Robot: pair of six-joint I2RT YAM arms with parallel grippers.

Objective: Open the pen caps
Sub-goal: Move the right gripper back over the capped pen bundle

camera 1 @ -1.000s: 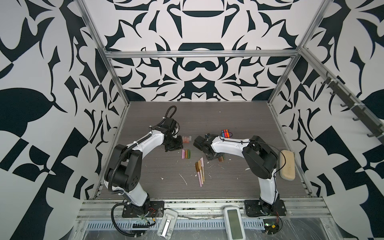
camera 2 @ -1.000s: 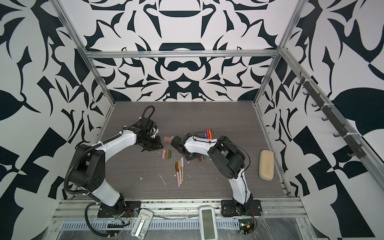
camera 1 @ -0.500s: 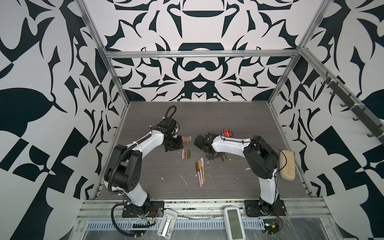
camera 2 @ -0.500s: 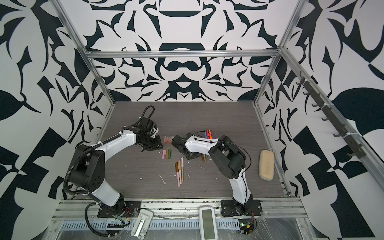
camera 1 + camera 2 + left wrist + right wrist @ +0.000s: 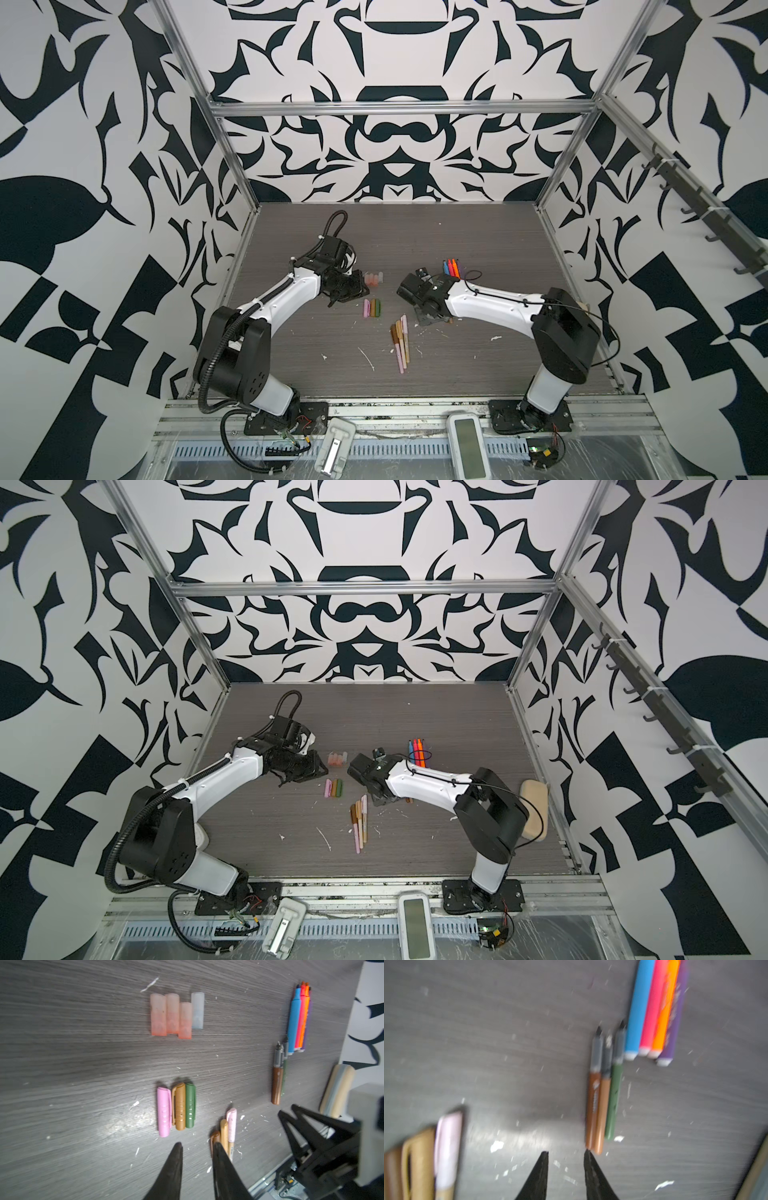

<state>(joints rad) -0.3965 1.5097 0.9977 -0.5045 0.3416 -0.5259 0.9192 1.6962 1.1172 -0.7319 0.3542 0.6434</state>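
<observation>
Left arm and right arm stretch low, wrists inward; left jaws slightly parted, empty; right jaws likewise.

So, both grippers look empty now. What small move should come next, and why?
Probably move the right gripper over to the capped pens in the middle and close on one. They are still capped, the bright pens and three slim pens are already open, and its jaws hold nothing.
</observation>
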